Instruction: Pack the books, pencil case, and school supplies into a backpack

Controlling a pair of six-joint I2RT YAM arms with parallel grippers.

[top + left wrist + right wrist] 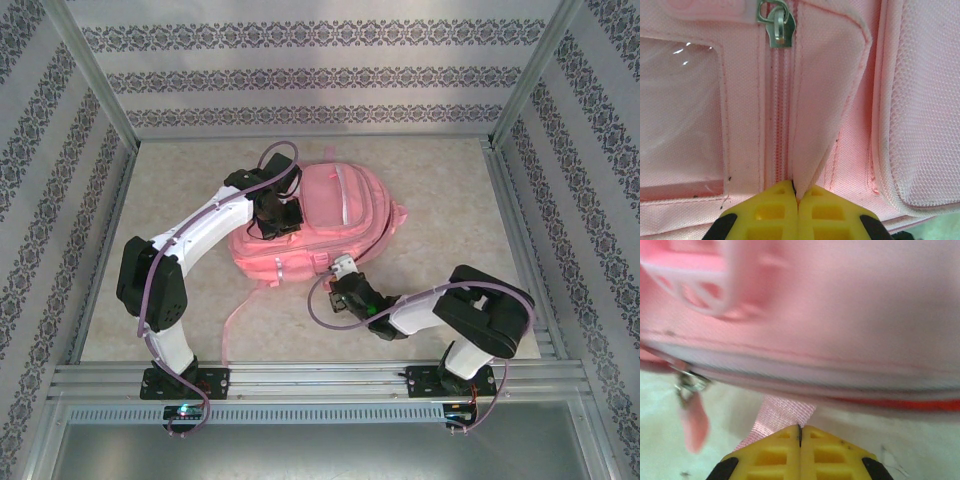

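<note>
The pink backpack (330, 215) lies flat in the middle of the table. My left gripper (275, 222) rests on its left part, and its yellow fingers (797, 192) are shut on a fold of the backpack's pink fabric flap (822, 100). That flap sits beside a closed zip with a metal pull (776, 27). My right gripper (345, 283) is at the backpack's near edge with its jaws (800, 429) shut. A pink webbing strap (777, 417) runs under its tips, and nothing shows between them. The books, pencil case and school supplies are out of view.
A zip slider with a pink tab (692, 415) hangs at the backpack's edge, left of my right gripper. A thin pink strap (235, 315) trails toward the near rail (320, 375). Metal frame posts and patterned walls enclose the beige table (450, 200).
</note>
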